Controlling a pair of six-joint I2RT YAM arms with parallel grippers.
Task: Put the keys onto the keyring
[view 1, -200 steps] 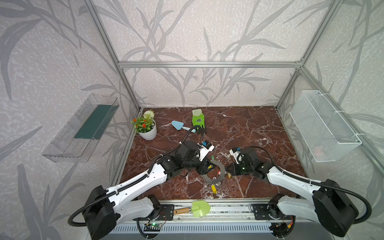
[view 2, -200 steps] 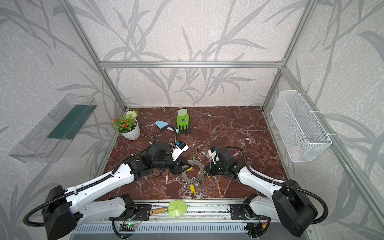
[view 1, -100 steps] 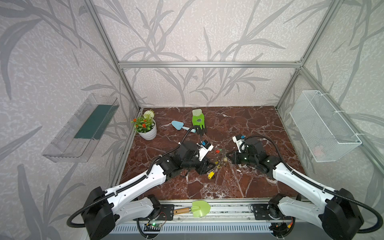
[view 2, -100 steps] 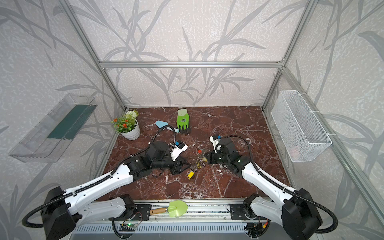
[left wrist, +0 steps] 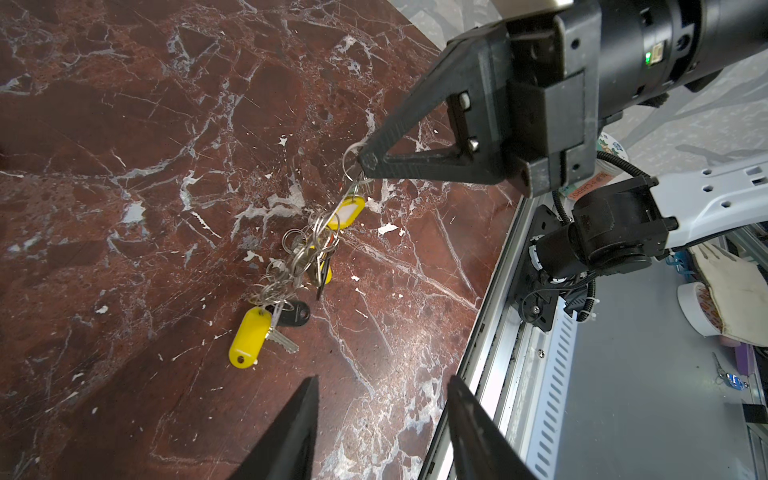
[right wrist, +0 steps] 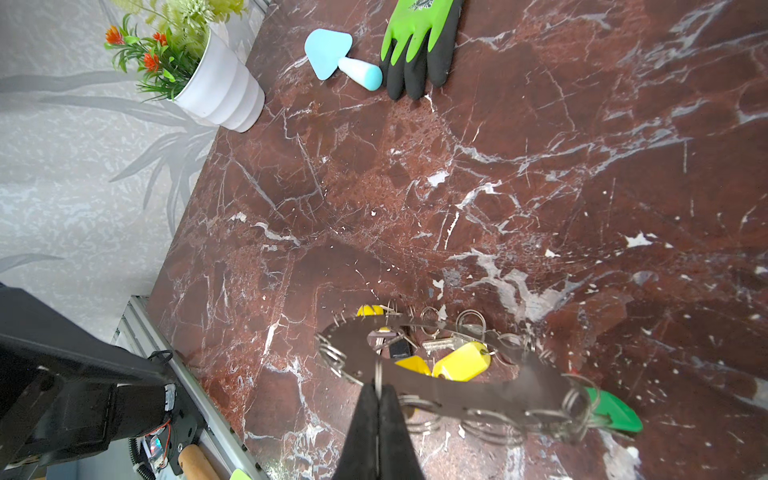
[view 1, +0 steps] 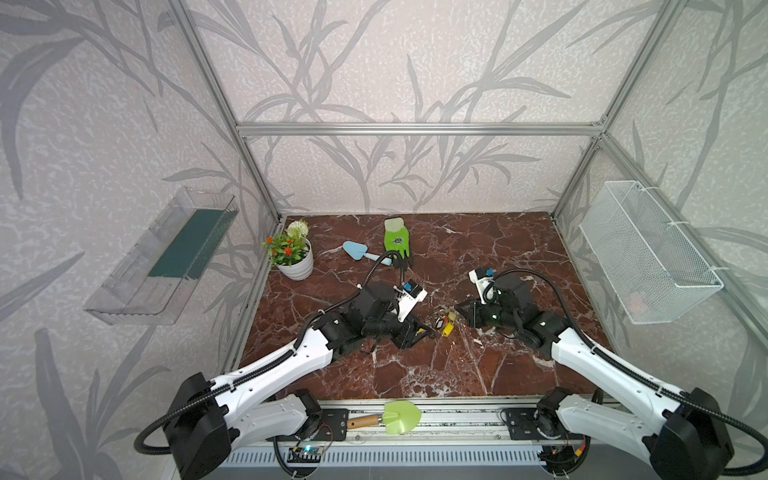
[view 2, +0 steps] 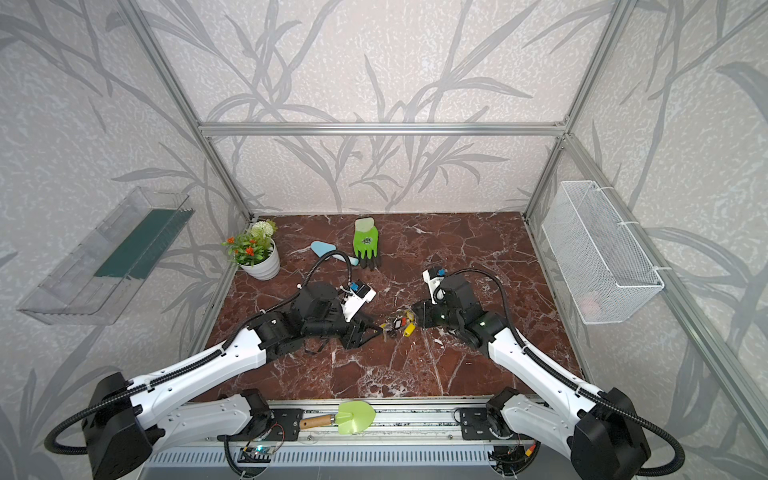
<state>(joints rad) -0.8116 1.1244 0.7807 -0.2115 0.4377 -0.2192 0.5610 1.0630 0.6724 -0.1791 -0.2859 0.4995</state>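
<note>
My right gripper (right wrist: 378, 388) is shut on a small split ring at the rim of the keyring (right wrist: 457, 395), a flat grey ring held tilted above the marble. In the left wrist view the same gripper (left wrist: 365, 160) holds it edge-on, with the keys (left wrist: 286, 270) hanging in a chain. A yellow tag (left wrist: 245, 343) and a black tag (left wrist: 293, 313) look to rest on the floor. A green tag (right wrist: 615, 411) hangs at the far rim. My left gripper (left wrist: 382, 380) stands open just short of the bunch, holding nothing. Both top views show the bunch (view 1: 442, 324) (view 2: 399, 324) between the two grippers.
At the back stand a white flower pot (view 1: 296, 266), a blue trowel (view 1: 357, 250) and a green glove (view 1: 397, 243). A green shovel (view 1: 401, 417) lies on the front rail. A wire basket (view 1: 648, 257) hangs on the right wall and a clear shelf (view 1: 166, 257) on the left.
The keyring lay flat on the marble a second ago. My right gripper has lifted its rim up and back, so it now hangs tilted. The left gripper has hardly moved.
</note>
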